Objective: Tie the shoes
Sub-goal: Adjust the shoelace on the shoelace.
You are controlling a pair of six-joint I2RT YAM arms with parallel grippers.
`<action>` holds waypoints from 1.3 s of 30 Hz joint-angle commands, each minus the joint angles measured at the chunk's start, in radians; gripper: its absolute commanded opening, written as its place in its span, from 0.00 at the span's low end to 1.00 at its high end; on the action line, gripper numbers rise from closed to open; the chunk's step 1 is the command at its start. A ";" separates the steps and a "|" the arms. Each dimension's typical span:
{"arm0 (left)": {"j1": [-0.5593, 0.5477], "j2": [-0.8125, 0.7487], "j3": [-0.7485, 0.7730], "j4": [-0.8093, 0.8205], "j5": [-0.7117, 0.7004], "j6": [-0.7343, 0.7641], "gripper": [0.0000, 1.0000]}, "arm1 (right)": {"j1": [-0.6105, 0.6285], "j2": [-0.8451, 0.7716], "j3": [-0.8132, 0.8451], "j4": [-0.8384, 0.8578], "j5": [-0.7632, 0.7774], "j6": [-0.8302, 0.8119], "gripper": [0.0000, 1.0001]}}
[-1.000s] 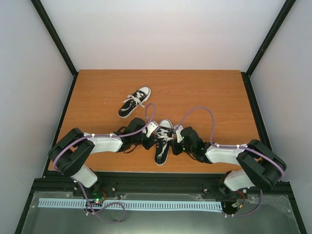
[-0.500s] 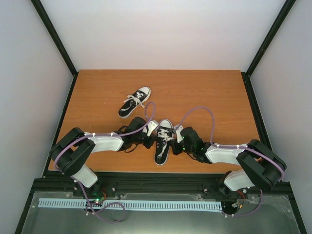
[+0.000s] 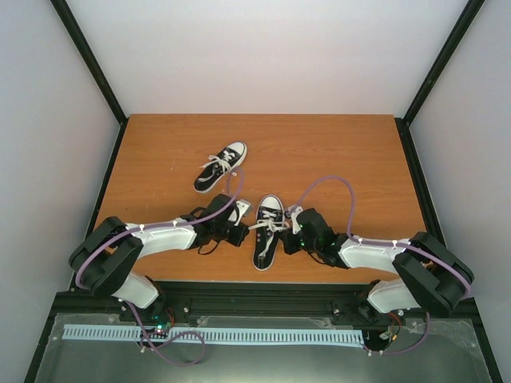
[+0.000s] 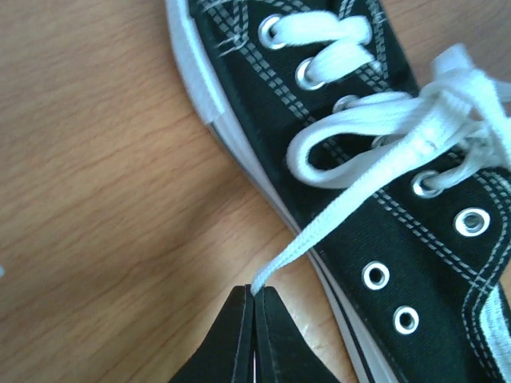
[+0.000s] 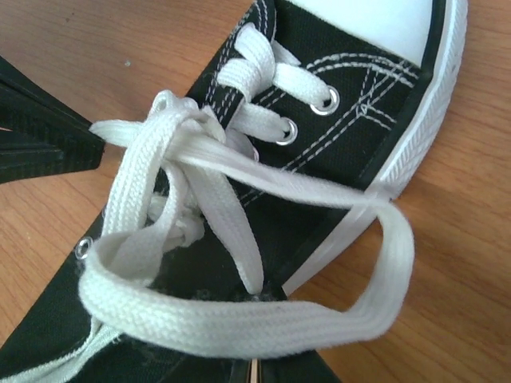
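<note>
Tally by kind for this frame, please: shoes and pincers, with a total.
Shoes: 2 (far shoe, near shoe)
Pincers: 2 (left pincer, right pincer, each shut on the near shoe's lace)
Total: 4

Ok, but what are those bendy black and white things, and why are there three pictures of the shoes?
Those are two robot arms, bolted to the near edge of a wooden table. The big picture comes from a camera high above, looking down. It shows the left arm, the right arm and two little black sneakers: the near shoe between the arms and the far shoe farther back. The other two pictures come from small cameras on the arms' wrists, so everything looks very close. Each arm ends in a gripper, two fingers that pinch. The left gripper is shut on a white lace strand stretched out sideways. The right gripper, at the bottom of its picture, is shut and seems to pinch a lace loop. Both work on the near shoe.
</note>
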 commanded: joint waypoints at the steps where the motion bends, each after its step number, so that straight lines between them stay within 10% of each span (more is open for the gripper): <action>1: 0.007 -0.045 0.015 -0.097 -0.034 -0.085 0.01 | 0.008 -0.018 -0.041 -0.150 -0.006 0.019 0.03; 24: 0.116 -0.101 0.052 -0.240 0.096 -0.158 0.01 | 0.008 -0.149 -0.052 -0.283 0.011 0.075 0.03; 29: 0.126 -0.018 0.157 -0.183 0.085 -0.151 0.02 | 0.008 -0.178 -0.052 -0.281 0.013 0.093 0.27; 33: 0.144 0.076 0.248 -0.171 0.041 -0.149 0.29 | 0.004 -0.225 -0.064 -0.301 0.025 0.108 0.60; 39: 0.169 0.068 0.259 -0.171 -0.014 -0.196 0.68 | -0.134 -0.367 -0.141 -0.242 -0.138 0.130 0.71</action>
